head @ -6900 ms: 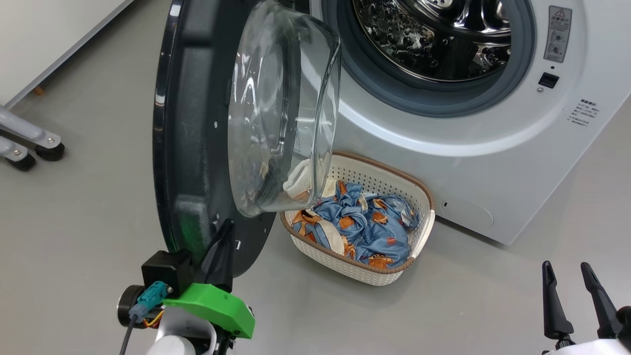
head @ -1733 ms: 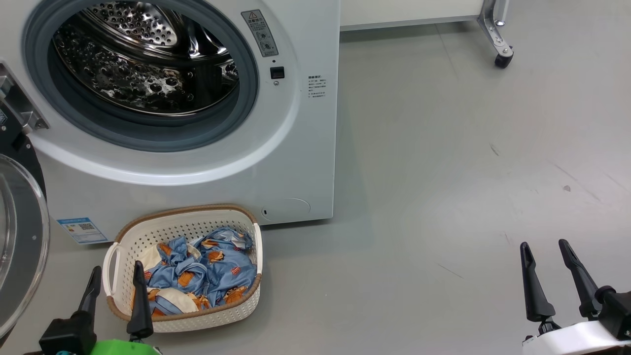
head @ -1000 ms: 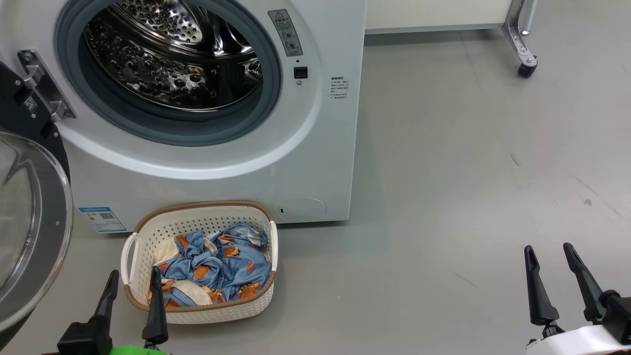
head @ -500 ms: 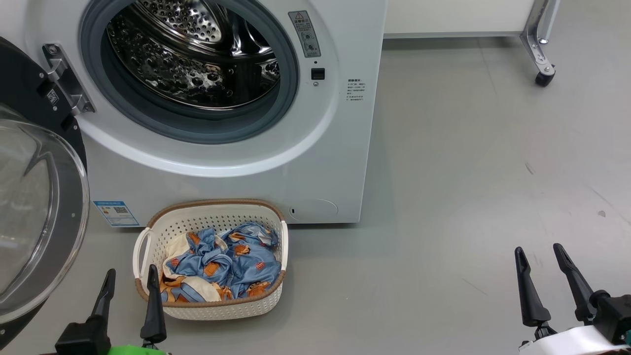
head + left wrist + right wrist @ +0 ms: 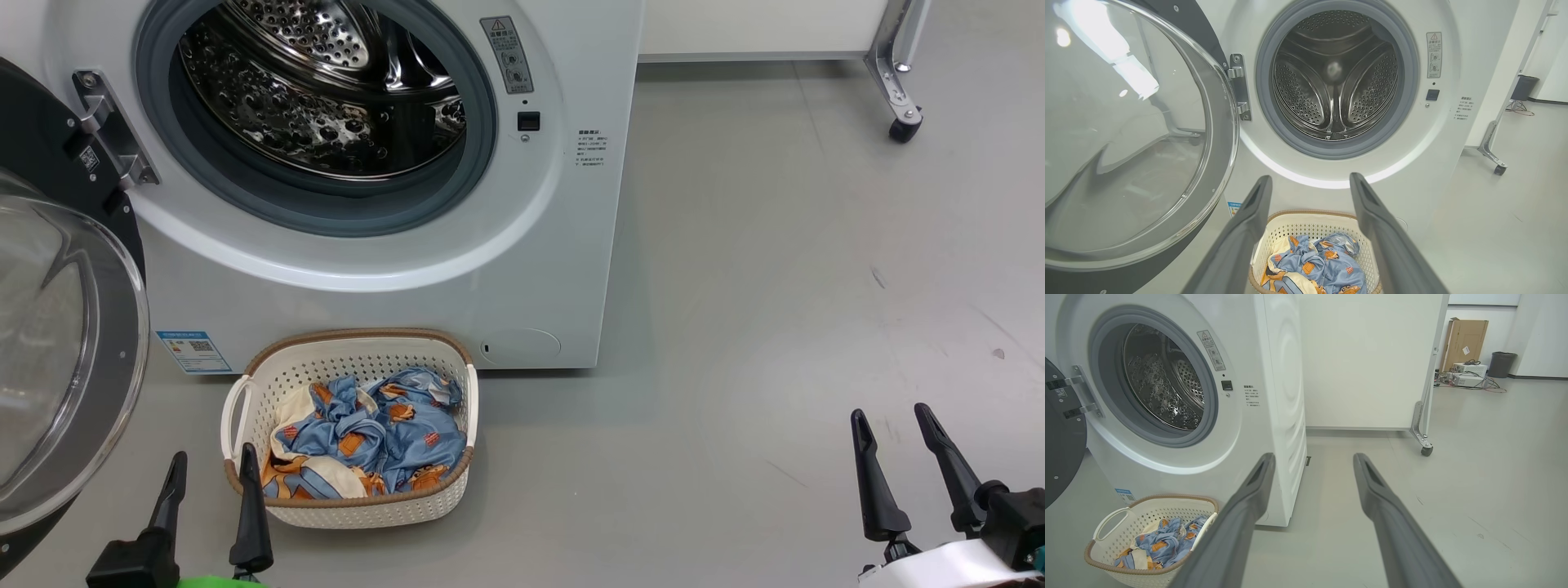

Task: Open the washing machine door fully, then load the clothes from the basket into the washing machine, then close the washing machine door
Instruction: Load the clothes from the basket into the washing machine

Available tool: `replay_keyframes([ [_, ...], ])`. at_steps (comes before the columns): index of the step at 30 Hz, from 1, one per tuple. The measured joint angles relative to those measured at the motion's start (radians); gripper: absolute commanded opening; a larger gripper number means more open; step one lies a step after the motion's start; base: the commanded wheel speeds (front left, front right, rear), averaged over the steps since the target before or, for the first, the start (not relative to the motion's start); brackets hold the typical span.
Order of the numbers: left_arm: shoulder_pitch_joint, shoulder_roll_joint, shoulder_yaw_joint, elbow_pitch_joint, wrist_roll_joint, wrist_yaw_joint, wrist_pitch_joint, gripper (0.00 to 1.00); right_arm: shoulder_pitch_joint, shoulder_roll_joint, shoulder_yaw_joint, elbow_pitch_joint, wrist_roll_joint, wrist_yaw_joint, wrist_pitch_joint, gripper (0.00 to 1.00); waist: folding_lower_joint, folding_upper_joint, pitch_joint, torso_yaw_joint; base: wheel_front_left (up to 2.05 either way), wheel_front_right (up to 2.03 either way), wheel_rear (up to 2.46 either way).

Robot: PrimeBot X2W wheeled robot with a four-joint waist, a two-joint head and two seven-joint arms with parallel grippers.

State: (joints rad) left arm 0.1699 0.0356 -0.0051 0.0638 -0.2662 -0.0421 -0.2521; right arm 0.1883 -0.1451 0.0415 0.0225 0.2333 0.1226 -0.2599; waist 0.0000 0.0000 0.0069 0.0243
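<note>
Well, the washing machine (image 5: 392, 278) stands on the grey floor (image 5: 775, 286) with its mouth uncovered, so the grey gasket (image 5: 326, 216) and the shiny perforated drum (image 5: 326, 98) behind it are in plain sight. The washing machine door (image 5: 57, 343) is swung wide out to the robot's left on its metal hinge (image 5: 114, 131), with the clear glass bowl bulging toward the camera inside the black rim.

The basket (image 5: 359, 335) sits on the floor just in front of the machine's base, below the mouth and to the right of the door. The clothes (image 5: 384, 433) lie bunched inside it, blue with orange-brown figures and a cream patch at the near left corner.

The left gripper (image 5: 212, 454) hovers just before the basket's near left corner, its fingers (image 5: 251, 523) spread apart and holding nothing. The right gripper (image 5: 889, 412) hangs over bare floor well to the right of the basket, its fingers (image 5: 878, 490) likewise spread and empty.

A small blue label sticker (image 5: 193, 351) is stuck low on the machine's front, just left of the basket
</note>
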Motion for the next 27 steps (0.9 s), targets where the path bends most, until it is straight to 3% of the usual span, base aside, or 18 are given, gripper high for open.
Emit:
replay_keyframes([
  [14, 0.005, 0.001, -0.013, 0.005, 0.000, 0.009, 0.000, 1.00, 0.000, -0.004, 0.000, 0.000, 0.000, 0.000, 0.000, 1.00, 0.0000, 0.0000, 0.006, 0.001, 0.03, -0.12, 0.09],
  [27, 0.005, 0.001, -0.016, 0.006, 0.000, 0.009, 0.000, 1.00, 0.000, -0.005, -0.001, 0.001, 0.000, 0.000, 0.000, 1.00, 0.0000, 0.0000, 0.020, 0.002, 0.24, -0.88, 0.64],
])
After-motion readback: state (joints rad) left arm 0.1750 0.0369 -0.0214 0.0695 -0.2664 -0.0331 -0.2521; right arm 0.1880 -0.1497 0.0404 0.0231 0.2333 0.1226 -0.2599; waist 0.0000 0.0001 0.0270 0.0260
